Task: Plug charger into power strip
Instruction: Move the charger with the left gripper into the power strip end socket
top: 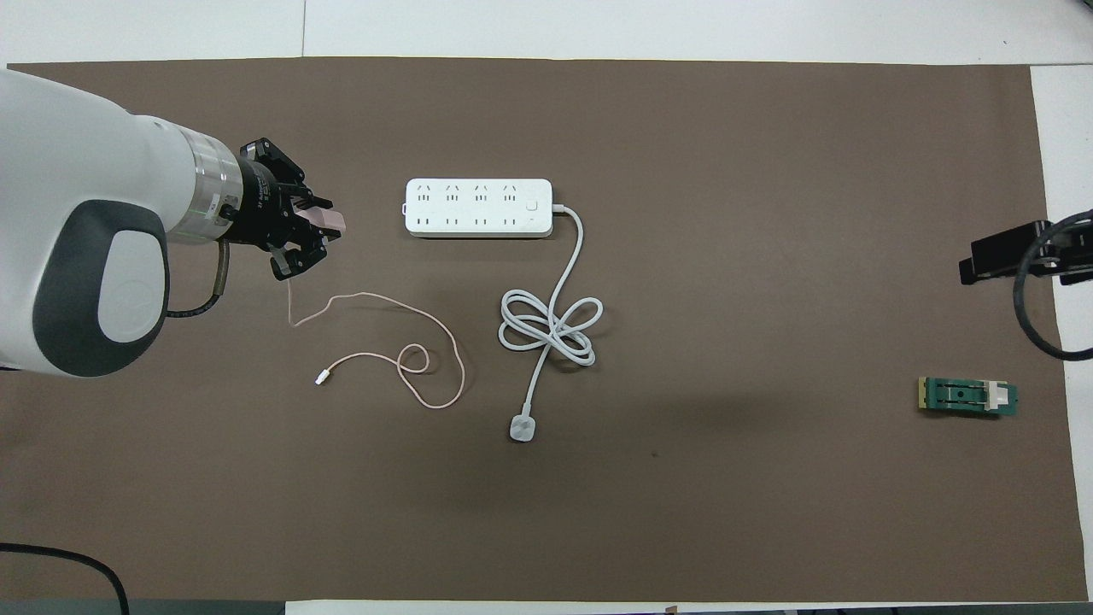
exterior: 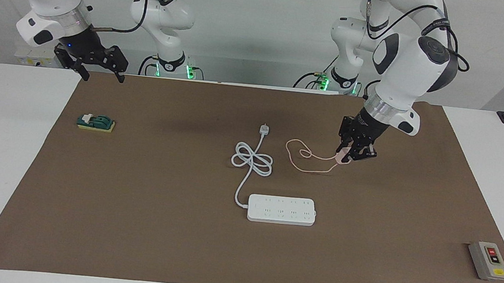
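- Facing view: the left end effector [exterior: 348, 156] was closed on the pale-pink charger [exterior: 341, 157], holding it well above the brown mat [exterior: 133, 222] toward the left arm's end of the table [exterior: 6, 145].
- The charger's thin pink cable [exterior: 306, 158] trailed from the held cube in loops across the mat, its small white tip [top: 322, 377] lying flat.
- The white power strip [exterior: 281, 209] lay flat on the mat, farther from the robots than the cable loops and well apart from the charger; no plug sat in its two rows of outlets.
- Its thick white cord [exterior: 252, 160] ran from one end, coiled into a loose knot, and ended in a small white plug [exterior: 263, 129] nearer to the robots.
- The right end effector [exterior: 99, 73] hung raised over the mat's edge at the right arm's end, its fingers spread wide and holding nothing; that arm was moving.
- A green knife switch [exterior: 95, 122] sat on the mat near the right end effector.
- A grey box with red and yellow buttons [exterior: 489, 261] sat at the mat's corner farthest from the robots, at the left arm's end.
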Available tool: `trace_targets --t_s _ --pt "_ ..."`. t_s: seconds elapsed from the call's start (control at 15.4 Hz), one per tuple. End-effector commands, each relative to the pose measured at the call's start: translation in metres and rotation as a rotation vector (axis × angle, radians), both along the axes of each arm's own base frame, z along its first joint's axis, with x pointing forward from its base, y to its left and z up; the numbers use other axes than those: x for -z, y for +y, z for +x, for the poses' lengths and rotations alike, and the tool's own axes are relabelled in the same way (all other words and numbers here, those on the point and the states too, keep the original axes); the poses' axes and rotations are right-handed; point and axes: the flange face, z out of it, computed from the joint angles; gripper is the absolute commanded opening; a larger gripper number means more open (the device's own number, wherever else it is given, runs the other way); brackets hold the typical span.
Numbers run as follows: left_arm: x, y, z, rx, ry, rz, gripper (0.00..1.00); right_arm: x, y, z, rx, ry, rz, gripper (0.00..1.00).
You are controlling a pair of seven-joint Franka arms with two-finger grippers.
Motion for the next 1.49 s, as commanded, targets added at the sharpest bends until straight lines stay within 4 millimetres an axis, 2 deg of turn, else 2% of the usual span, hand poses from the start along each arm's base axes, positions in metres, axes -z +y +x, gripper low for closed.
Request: trace_targets --t_s 0.0,0.13,0.19,0.45,0.58,0.78,0.91,1.04,1.43 --pt "0.010 -0.003 0.002 -0.013 0.004 0.033 0.00 0.006 -0.004 -0.006 -0.031 0.008 -0.053 1.00" --pt "0.024 -0.035 0.001 0.044 0.008 0.085 0.00 0.003 -0.004 -0.005 -0.041 0.005 -0.069 1.00" --pt "0.029 -0.044 0.004 0.046 0.007 0.111 0.00 0.001 -0.005 -0.005 -0.041 -0.001 -0.071 1.00" --pt "0.052 -0.067 0.032 0.092 -0.002 0.167 0.00 -0.011 -0.005 -0.010 -0.037 -0.023 -0.071 1.00" --pt "0.063 -0.073 0.041 0.128 0.004 0.196 0.00 -0.016 -0.005 -0.013 -0.036 -0.034 -0.072 1.00" --pt "0.079 -0.087 0.043 0.221 0.001 0.203 0.00 -0.023 -0.008 -0.013 -0.031 -0.052 -0.070 1.00" --pt "0.083 -0.091 0.048 0.250 -0.006 0.203 0.00 -0.023 -0.009 -0.013 -0.031 -0.052 -0.070 1.00" --pt "0.095 -0.095 0.052 0.263 -0.015 0.209 0.00 -0.024 -0.009 -0.013 -0.029 -0.053 -0.070 1.00" --pt "0.112 -0.101 0.061 0.261 -0.071 0.182 0.00 -0.024 -0.007 -0.013 -0.026 -0.054 -0.069 1.00"
